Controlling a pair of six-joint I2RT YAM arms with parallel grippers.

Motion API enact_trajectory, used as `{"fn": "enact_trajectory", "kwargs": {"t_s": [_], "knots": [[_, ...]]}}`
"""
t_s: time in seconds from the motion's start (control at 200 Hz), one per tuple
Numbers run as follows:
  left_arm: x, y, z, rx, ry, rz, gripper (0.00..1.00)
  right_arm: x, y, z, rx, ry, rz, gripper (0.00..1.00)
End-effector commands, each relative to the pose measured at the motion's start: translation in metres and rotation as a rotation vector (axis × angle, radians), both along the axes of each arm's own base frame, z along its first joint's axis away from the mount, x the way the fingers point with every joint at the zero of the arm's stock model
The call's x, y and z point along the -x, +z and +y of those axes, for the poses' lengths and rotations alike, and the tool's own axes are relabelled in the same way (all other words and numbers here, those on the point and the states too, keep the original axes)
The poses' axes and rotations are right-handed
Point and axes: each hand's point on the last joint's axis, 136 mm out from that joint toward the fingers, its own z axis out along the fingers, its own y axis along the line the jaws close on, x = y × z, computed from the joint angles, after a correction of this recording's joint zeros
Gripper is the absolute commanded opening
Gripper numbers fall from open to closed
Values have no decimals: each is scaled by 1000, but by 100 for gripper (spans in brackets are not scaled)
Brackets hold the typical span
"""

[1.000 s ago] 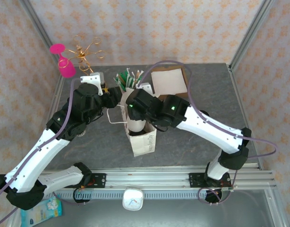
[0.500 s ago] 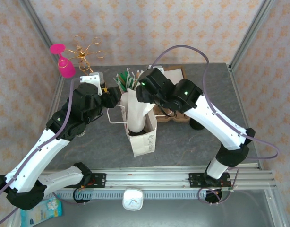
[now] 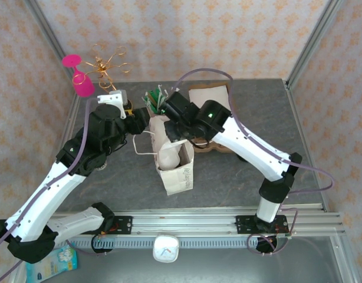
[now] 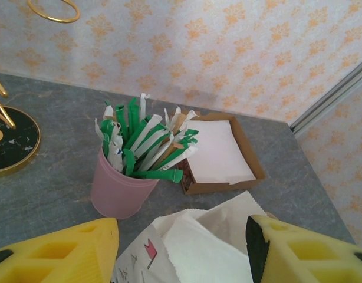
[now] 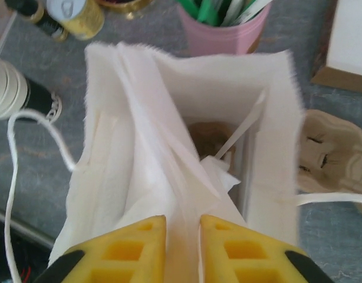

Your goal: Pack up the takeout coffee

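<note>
We take the white paper bag (image 3: 180,174) as our marker; it stands open. The right gripper (image 5: 183,227) hangs over the bag's mouth with its yellow fingers drawn nearly together, pinching a fold of the bag's upper wall between them. The left gripper (image 4: 182,236) sits above and just short of the bag's left rim, its fingers partly open, gripping nothing. We cannot tell where the takeout coffee is: deep in the bag we make out a brownish patch among white folds, too unclear to name. Just behind the bag stands a pink cup (image 4: 119,191) of green and white sachets, a cardboard box (image 4: 247,147) of napkins beside it. A brown cup carrier (image 5: 328,156) lies just right of the bag.
</note>
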Motion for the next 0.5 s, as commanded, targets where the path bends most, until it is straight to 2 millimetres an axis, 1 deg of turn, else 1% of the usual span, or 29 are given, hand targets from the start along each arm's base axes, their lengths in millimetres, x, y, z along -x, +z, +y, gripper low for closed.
{"fn": "enact_trajectory", "kwargs": {"t_s": [0.0, 0.12, 0.18, 0.235, 0.275, 0.31, 0.35, 0.385, 0.435, 0.46, 0.495], "knots": [[3, -4, 12, 2, 46, -7, 61, 19, -12, -2, 57, 41, 46, 16], [1, -9, 13, -3, 49, 10, 61, 21, -21, -11, 93, 19, 52, 15], [2, -8, 13, 0, 51, 9, 61, 22, -32, -16, 130, 9, 66, 15], [2, -8, 14, 1, 54, 5, 61, 21, -43, -26, 177, -11, 60, 15], [2, -8, 14, 2, 53, 2, 61, 20, -48, -33, 207, -24, 51, 16], [1, -7, 14, 4, 54, 2, 61, 18, -49, -34, 213, -30, 46, 19], [0, -9, 13, 2, 54, 6, 61, 18, -44, -30, 191, -24, 45, 28], [0, -9, 13, 2, 54, 7, 61, 19, -34, -23, 153, -9, 43, 32], [-1, -9, 11, 7, 50, 7, 61, 19, -13, -13, 80, 5, 24, 39], [-2, -8, 11, 8, 48, 4, 61, 18, -2, -10, 43, 11, 10, 45], [-2, -8, 11, 9, 49, 4, 61, 16, 13, -8, 2, 11, -12, 48]]}}
